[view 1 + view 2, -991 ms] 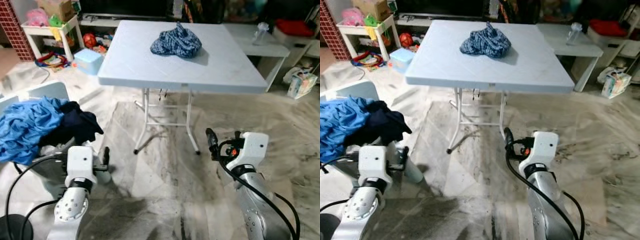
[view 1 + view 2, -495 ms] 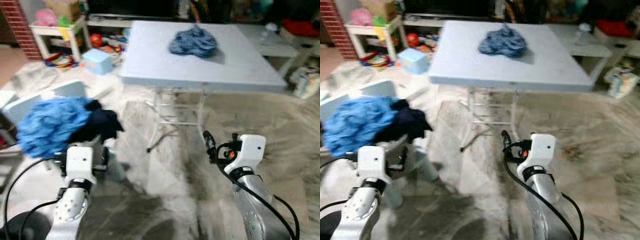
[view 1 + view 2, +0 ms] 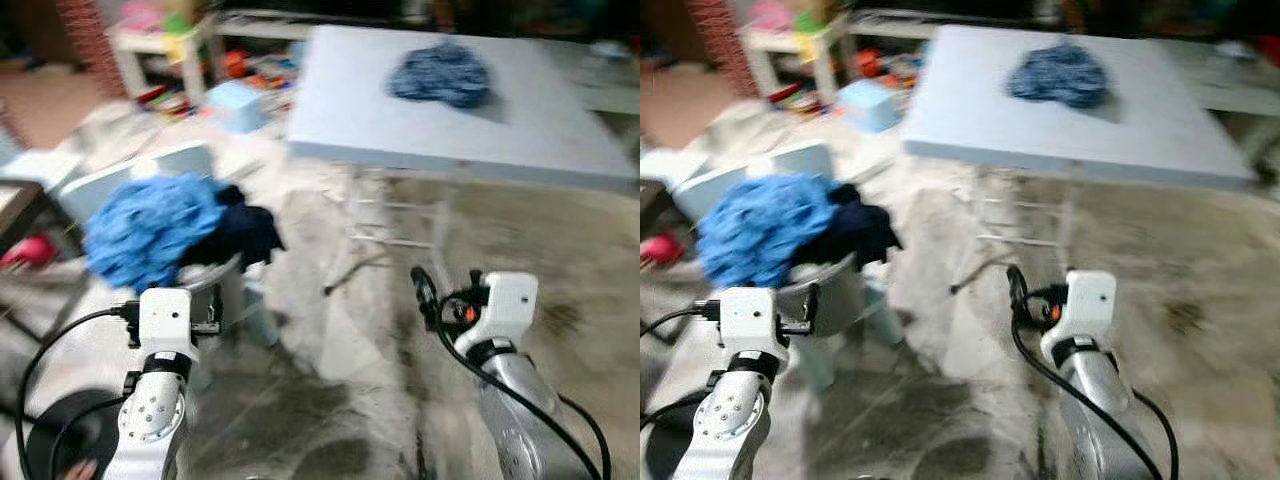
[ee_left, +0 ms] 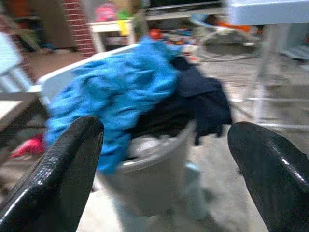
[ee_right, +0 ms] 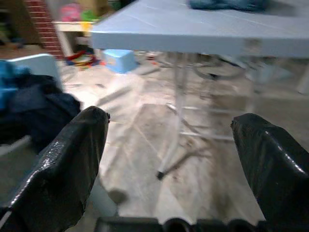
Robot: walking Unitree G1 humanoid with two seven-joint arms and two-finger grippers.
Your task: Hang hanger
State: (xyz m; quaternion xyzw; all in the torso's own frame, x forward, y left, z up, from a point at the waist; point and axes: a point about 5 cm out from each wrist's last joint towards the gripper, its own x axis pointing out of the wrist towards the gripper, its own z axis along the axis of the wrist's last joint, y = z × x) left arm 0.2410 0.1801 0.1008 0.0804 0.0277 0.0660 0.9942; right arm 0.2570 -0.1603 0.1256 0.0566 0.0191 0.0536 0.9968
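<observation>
Item, walking stage of a hanger task: against the picture a second ago the whole head view has swung left, so the camera has turned; the laundry basket [image 3: 215, 290] with its blue garment [image 3: 150, 230] and dark garment [image 3: 240, 232] now sits closer to the middle left, the table [image 3: 560, 140] further right. Judgement: the robot is turning toward the clothes, and no hanging has begun. No hanger can be made out in any view, all of which are blurred. Left gripper [image 4: 164, 159]: fingers spread wide, holding nothing, facing the basket. Right gripper [image 5: 169, 154]: fingers likewise wide apart, holding nothing, facing the table's legs. Table: pale, flat, square-edged top on thin white folding legs, bearing a crumpled blue patterned cloth [image 3: 440, 72] at its far side. Basket: grey, smooth plastic, rounded rim. Garments: soft, rumpled, heaped over the rim. Floor [image 3: 330, 400]: glossy grey veined marble.
</observation>
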